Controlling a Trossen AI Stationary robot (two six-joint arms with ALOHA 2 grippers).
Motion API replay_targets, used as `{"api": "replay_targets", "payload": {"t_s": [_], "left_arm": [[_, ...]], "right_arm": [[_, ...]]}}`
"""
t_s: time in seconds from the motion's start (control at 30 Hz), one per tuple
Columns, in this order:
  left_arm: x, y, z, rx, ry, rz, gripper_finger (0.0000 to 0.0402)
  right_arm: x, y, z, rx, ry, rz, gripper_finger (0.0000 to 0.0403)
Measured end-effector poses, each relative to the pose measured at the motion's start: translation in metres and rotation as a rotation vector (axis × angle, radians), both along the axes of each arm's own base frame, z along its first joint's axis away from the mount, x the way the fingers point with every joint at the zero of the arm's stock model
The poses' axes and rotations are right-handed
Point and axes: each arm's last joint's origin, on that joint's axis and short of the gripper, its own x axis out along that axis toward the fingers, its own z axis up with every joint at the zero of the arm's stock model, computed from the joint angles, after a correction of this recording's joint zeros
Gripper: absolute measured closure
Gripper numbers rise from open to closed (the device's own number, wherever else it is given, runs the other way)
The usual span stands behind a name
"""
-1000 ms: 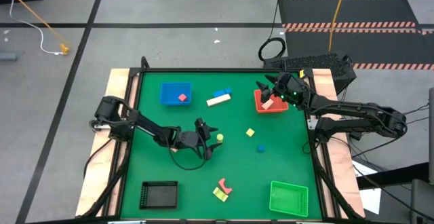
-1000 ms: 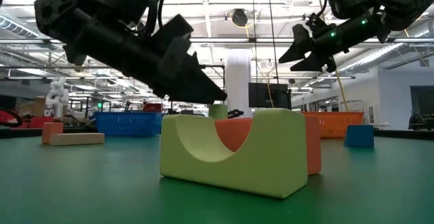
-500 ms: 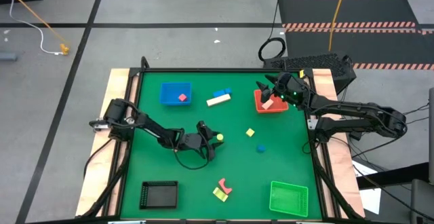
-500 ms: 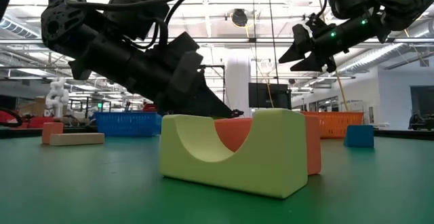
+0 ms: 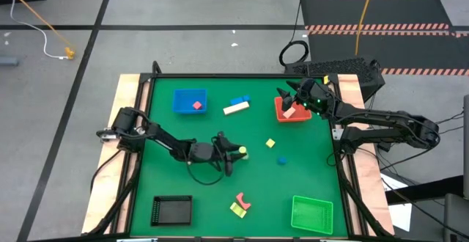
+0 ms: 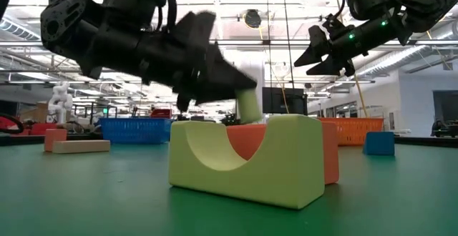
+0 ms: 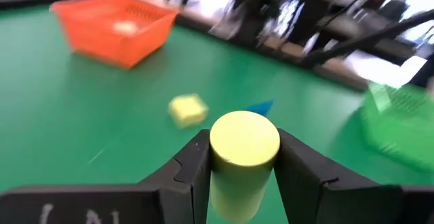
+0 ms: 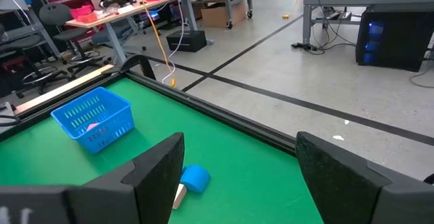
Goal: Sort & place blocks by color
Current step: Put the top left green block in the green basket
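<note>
Between left fingers [image 7: 237, 176], yellow cylinder [image 7: 243, 157] gripped, right fingers [image 8: 234, 176] open, empty.

Overhead looking down, low camera level, both sharing yellow arch block [image 6: 243, 161]

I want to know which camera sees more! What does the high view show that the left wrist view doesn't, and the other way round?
Only the high view shows the blue tray, the black tray, the cream bar, the pink and yellow arches, and the right gripper open above the red tray.

Only the left wrist view shows the left fingers pressed against both sides of the yellow cylinder.

Both show that cylinder, the left gripper, the red tray, the green tray, the small yellow block and a blue block.
</note>
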Motion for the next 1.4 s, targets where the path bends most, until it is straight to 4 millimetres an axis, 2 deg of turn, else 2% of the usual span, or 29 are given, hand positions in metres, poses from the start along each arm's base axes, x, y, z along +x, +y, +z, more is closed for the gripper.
{"api": "replay_targets", "payload": {"t_s": [0.3, 0.47, 0.67, 0.8, 0.9, 1.13, 1.4], "left_arm": [[0.004, -0.002, 0.022, -0.05, -0.204, -0.049, 0.0276], [0.013, -0.001, 0.032, -0.028, -0.243, -0.041, 0.0276], [0.025, -0.003, 0.05, 0.074, -0.298, -0.042, 0.0276], [0.032, -0.003, 0.058, 0.14, -0.316, -0.03, 0.0276], [0.033, 0.003, 0.058, 0.148, -0.313, -0.012, 0.0276], [0.035, 0.014, 0.056, 0.042, -0.298, 0.019, 0.0276], [0.036, 0.014, 0.049, -0.12, -0.255, -0.01, 0.0276]], "right_arm": [[0.0, 0.0, 0.0, 0.0, 0.0, 0.0, 0.0131], [0.0, 0.0, 0.002, 0.027, -0.059, -0.012, 0.0131], [0.001, 0.001, 0.002, 0.189, -0.195, -0.021, 0.0131], [0.003, 0.008, -0.006, 0.338, -0.189, 0.044, 0.0131], [0.009, 0.021, -0.008, 0.393, -0.163, 0.181, 0.0131], [0.024, 0.068, -0.007, 0.416, -0.125, 0.436, 0.0131], [0.027, 0.118, -0.006, 0.334, -0.048, 0.73, 0.0131]]}}
